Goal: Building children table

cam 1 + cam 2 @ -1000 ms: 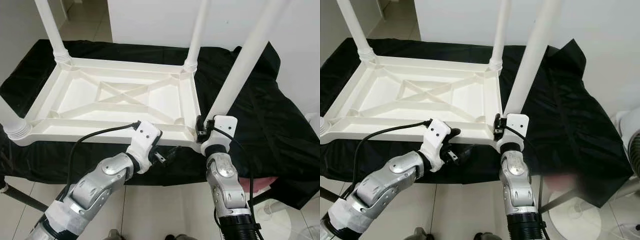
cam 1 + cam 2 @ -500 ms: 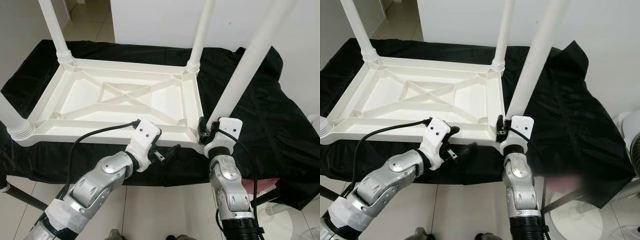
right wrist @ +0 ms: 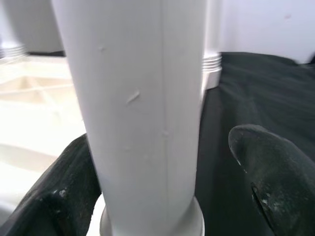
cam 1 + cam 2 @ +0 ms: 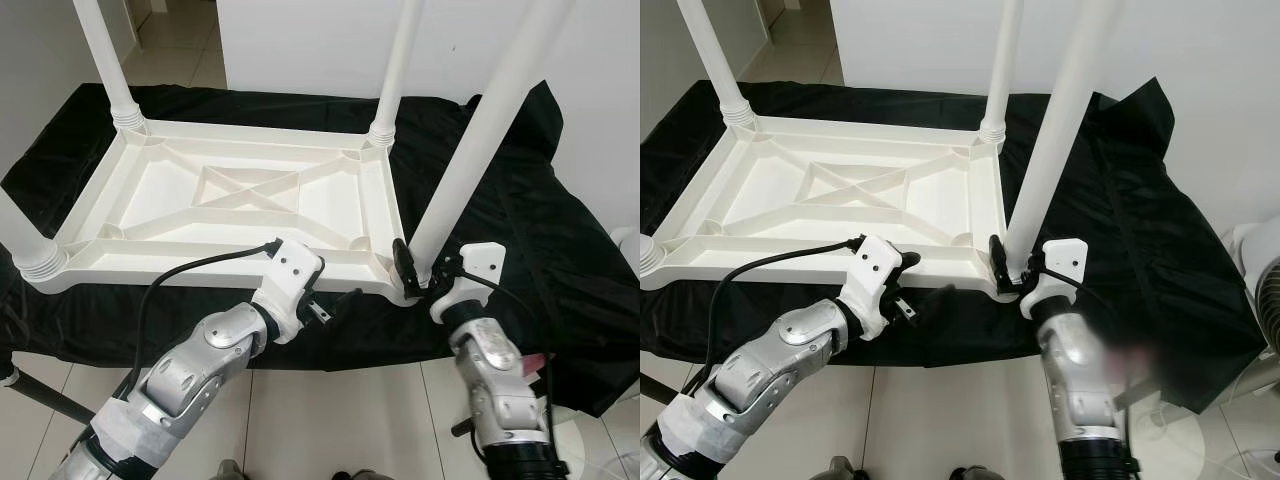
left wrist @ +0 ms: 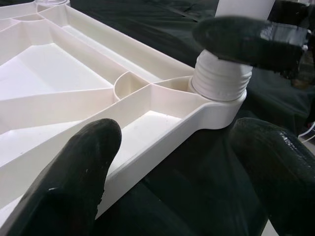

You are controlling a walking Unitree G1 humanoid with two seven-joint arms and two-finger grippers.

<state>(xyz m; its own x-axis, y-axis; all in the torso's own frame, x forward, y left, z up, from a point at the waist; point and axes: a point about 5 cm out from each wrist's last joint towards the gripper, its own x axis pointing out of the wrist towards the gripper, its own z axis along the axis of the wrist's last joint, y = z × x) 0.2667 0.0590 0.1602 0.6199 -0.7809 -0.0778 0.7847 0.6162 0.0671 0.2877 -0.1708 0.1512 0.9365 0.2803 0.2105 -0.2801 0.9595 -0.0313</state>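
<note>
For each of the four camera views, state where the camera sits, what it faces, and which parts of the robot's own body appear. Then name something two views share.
Left eye view: on the head, looking down at the upturned white table on a black cloth; both silver arms show.
Right eye view: same head, same scene, slightly shifted.
Left wrist view: along the left gripper, facing the table's near corner socket.
Right wrist view: along the right gripper, facing the near right leg, which stands between its open fingers.
Shared: both wrist views see that leg's base.

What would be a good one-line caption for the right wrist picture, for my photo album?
The right gripper, fingers spread, straddles a white table leg standing above black cloth.
</note>
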